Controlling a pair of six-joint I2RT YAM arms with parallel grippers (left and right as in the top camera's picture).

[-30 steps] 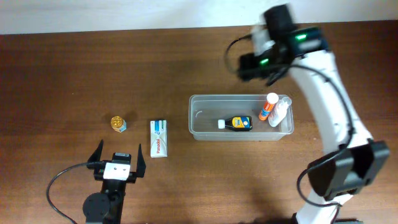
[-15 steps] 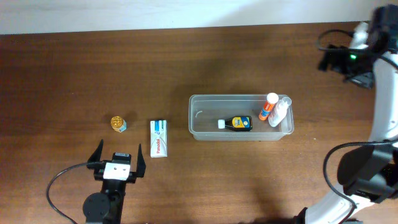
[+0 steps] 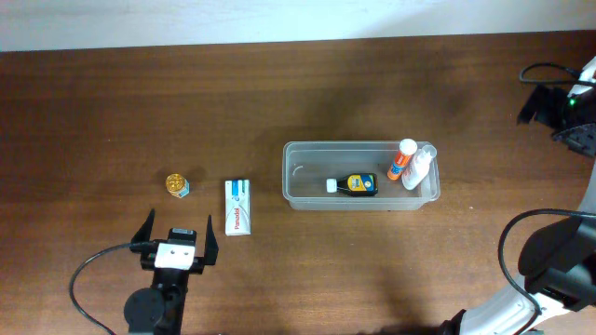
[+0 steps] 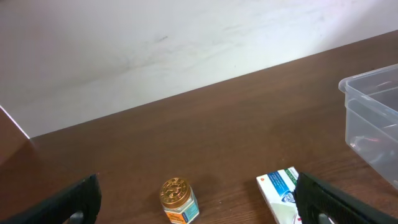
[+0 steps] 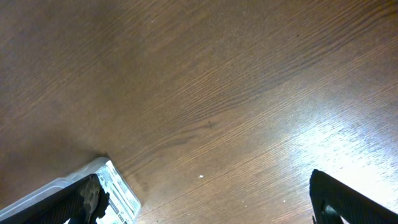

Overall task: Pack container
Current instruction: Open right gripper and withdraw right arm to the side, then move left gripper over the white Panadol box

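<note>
The clear plastic container [image 3: 296, 186] stands right of the table's centre. In it are a dark bottle with a yellow label [image 3: 355, 184], an orange bottle with a white cap [image 3: 400, 160] and a pale clear bottle [image 3: 420, 167]. A white medicine box [image 3: 238, 206] and a small gold-lidded jar [image 3: 177, 185] lie to its left. My left gripper [image 3: 175, 244] is open and empty, just in front of the jar [image 4: 179, 200] and the box [image 4: 281, 188]. My right gripper [image 3: 545, 100] is open and empty at the far right edge, away from the container, whose corner [image 5: 117, 190] shows in the right wrist view.
The brown wooden table meets a white wall along the back edge. The container's back left corner [image 4: 372, 115] shows at the right of the left wrist view. Black cables loop beside both arm bases.
My right arm has swung from above the container's back edge out to the far right of the table. The left arm and all objects have not moved.
</note>
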